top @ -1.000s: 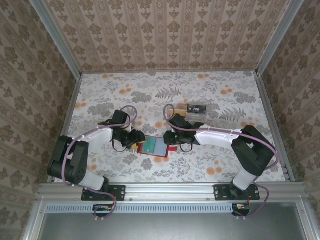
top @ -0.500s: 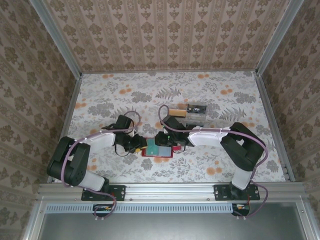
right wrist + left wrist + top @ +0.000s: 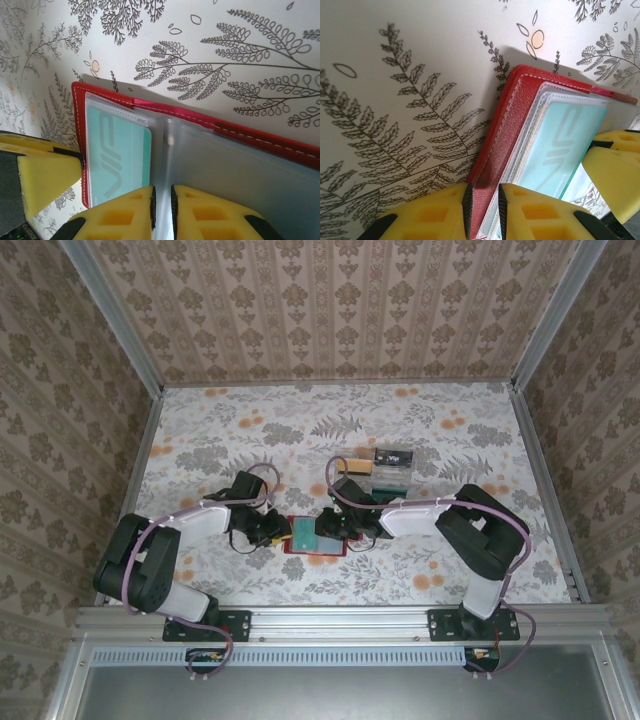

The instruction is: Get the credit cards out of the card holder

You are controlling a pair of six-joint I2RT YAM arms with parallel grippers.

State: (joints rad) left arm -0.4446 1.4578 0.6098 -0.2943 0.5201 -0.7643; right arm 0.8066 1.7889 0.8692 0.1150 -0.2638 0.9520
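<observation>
From above, the open red holder lies near the middle of the counter between both arms, but the grips are too small to read there. The left wrist view shows the left tool part open over the edge of the red cover. The right wrist view shows the right tool part open at a clear sleeve beside the sleeved teal card. Small items farther off are too small to name.

Robot test cell, aluminium frame rails, patterned wallpaper panels as walls, floral-print tabletop
</observation>
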